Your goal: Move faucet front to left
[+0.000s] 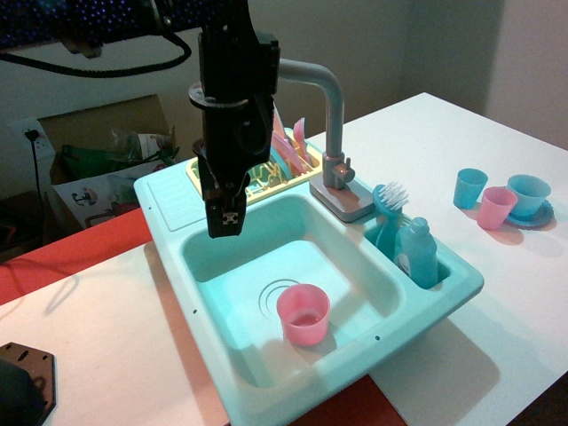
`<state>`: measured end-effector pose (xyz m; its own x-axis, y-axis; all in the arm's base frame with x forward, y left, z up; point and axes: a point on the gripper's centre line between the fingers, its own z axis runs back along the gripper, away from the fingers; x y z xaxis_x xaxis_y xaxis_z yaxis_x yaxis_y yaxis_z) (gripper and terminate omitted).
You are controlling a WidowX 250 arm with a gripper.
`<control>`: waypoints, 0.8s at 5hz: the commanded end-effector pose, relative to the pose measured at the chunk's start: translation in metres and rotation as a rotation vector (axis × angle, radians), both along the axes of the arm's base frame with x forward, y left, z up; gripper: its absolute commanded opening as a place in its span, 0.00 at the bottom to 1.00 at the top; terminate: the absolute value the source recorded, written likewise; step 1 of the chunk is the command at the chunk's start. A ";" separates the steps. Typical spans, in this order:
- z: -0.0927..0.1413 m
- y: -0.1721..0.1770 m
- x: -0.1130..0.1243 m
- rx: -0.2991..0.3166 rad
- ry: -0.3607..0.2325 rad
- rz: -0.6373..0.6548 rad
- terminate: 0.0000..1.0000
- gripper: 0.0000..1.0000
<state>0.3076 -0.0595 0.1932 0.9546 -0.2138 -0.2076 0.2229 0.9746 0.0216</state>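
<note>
The faucet [334, 133] stands on its flat grey base at the back rim of the toy sink [177, 200], near the rear right corner of the basin. Its thin pipe is upright, and the bent spout runs from the top of the pipe leftward, passing behind the black gripper [225, 226], so the nozzle tip is hidden. The base sits on the rim so that water would fall into the basin, which is likely why the spout reaches over it.

Just right of the faucet base, a blue brush [391, 197] and a blue bottle [417, 252] stand in the sink's narrow side compartment. Left of the faucet, behind the gripper, a yellow rack [293, 164] holds pink and light plates on edge. A pink cup [303, 314] stands upright in the basin, in front of and below the faucet. Well to the right of the faucet, on the white desk [497, 337], two blue cups [469, 187] and another pink one [496, 207] are grouped together.

The gripper hangs over the left part of the basin, pointing down, apart from the sink walls. Its fingers look close together with nothing between them, though the dark view makes the gap hard to judge. Whether it touches the spout behind it cannot be told.
</note>
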 end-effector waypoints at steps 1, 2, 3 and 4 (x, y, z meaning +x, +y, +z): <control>0.000 0.000 0.000 0.000 0.000 0.000 0.00 1.00; -0.006 0.004 -0.002 -0.001 0.002 -0.005 0.00 1.00; -0.001 0.007 0.001 -0.019 -0.016 -0.037 0.00 1.00; 0.027 0.010 0.015 -0.014 -0.060 -0.039 0.00 1.00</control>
